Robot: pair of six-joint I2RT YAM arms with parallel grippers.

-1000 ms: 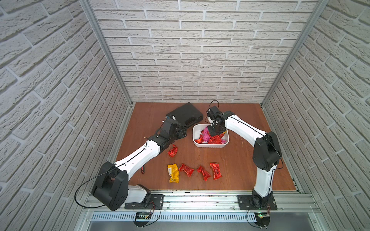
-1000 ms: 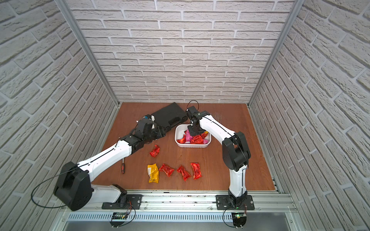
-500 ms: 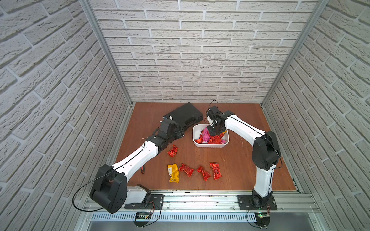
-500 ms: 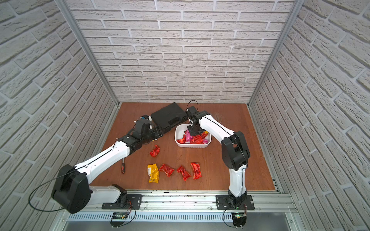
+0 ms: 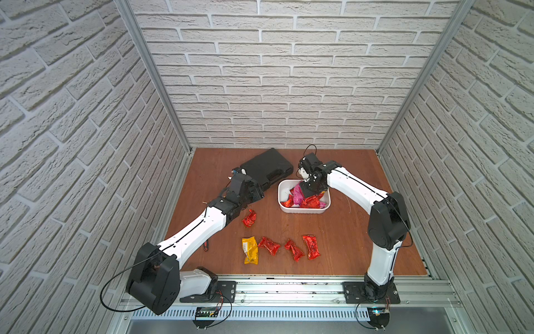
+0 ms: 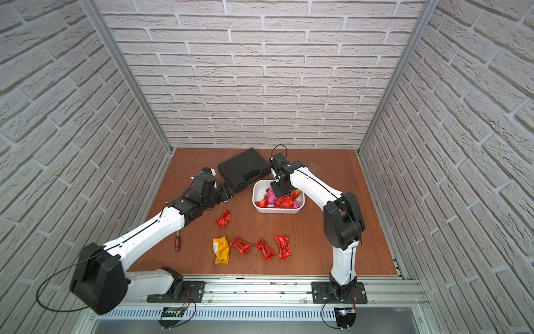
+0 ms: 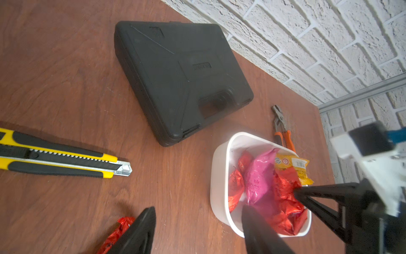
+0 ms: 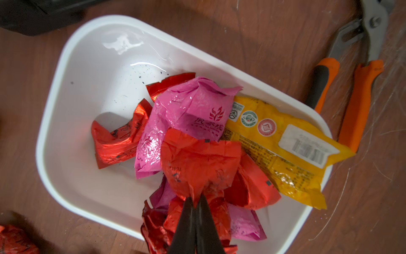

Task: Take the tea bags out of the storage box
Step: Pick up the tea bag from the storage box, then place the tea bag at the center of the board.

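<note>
In storage box: right fingers pinch red tea bag.

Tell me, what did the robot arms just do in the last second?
The right gripper closed its jaws on a red tea bag in the storage box. The left gripper stayed open nearby; the loose tea bags outside stayed put.

From above I can't see the right gripper tips; its own wrist covers them and part of the tea bags in the storage box. Just beside the box, the orange-handled pliers run off my right wrist picture. Well apart from the box, the utility knife is cropped, as are the left gripper fingers. Lower packets in the box lie buried.
</note>
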